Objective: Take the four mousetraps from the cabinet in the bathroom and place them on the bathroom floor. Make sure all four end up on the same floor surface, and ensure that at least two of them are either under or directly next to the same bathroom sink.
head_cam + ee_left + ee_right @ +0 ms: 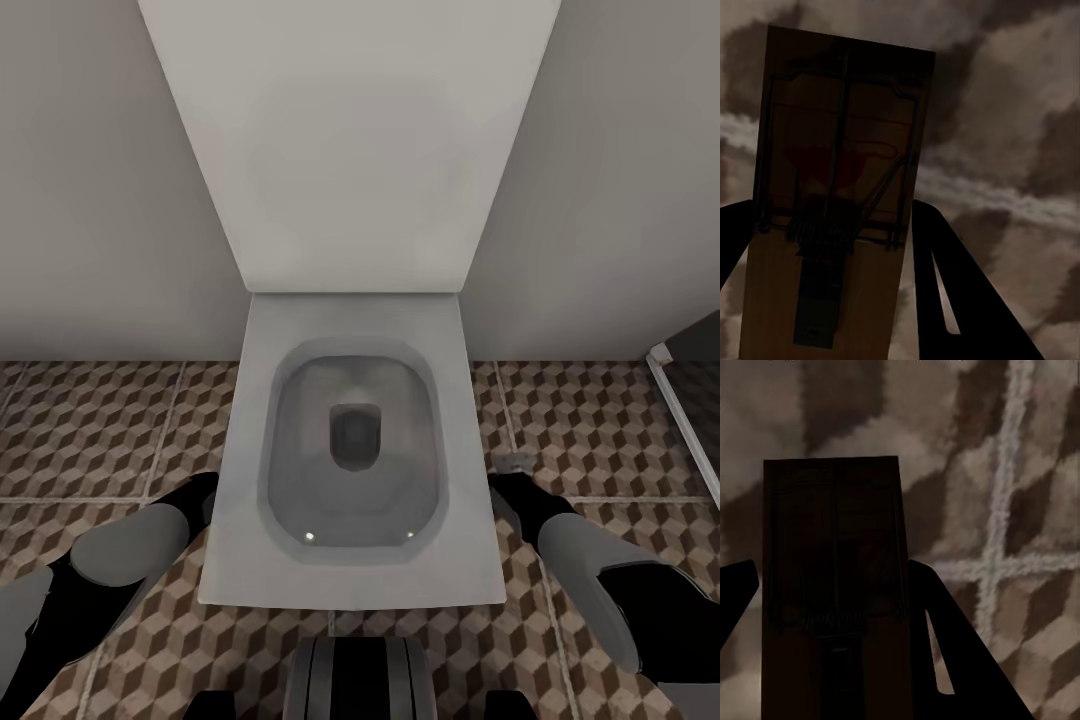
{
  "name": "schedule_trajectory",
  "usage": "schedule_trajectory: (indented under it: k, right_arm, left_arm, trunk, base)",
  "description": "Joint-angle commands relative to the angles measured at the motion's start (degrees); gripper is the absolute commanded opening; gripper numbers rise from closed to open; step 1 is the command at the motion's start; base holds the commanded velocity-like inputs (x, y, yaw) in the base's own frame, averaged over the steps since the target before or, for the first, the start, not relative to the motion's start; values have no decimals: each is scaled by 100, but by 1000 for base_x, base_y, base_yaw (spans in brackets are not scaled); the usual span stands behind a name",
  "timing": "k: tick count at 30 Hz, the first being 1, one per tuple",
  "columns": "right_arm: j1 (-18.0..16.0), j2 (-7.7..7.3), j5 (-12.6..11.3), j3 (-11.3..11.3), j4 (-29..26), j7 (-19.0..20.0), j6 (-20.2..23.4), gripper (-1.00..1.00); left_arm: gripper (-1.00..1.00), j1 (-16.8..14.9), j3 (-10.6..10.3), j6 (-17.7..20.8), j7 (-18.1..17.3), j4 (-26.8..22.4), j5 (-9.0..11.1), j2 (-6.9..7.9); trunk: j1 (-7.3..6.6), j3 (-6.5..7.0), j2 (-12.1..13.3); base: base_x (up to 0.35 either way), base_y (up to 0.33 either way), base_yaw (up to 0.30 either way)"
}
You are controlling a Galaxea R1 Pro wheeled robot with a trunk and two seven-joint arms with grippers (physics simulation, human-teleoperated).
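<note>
Two mousetraps, one (832,202) clamped in left jaws, another (832,585) in right.

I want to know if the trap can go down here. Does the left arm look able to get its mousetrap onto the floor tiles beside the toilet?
Probably yes. The left hand holds a mousetrap over patterned floor, and bare tiles lie left of the toilet.
</note>
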Motion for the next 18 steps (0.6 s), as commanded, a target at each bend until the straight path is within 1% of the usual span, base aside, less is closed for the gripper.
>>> schedule_trajectory:
  k: [1,11,15,18]
  right_arm:
    - [0,-4,-37,47,-16,-27,39,-100]
    - [0,-6,-52,46,-92,-61,39,-100]
    - [0,-6,-56,44,-86,-61,39,-100]
    - [0,-6,-60,46,-85,-66,43,-100]
  left_arm:
    - [-100,-2,-50,17,11,-1,55,-2]
    - [-100,-23,-50,11,33,6,55,-37]
    - [-100,-201,-56,29,53,12,55,-5]
    - [-100,-236,-58,38,65,13,55,23]
  trunk:
    - [-1,-3,-1]
    - [-1,-3,-1]
    - [-1,-3,-1]
    - [-1,-3,-1]
  base:
    - [0,0,0]
    - [0,0,0]
    - [0,0,0]
    - [0,0,0]
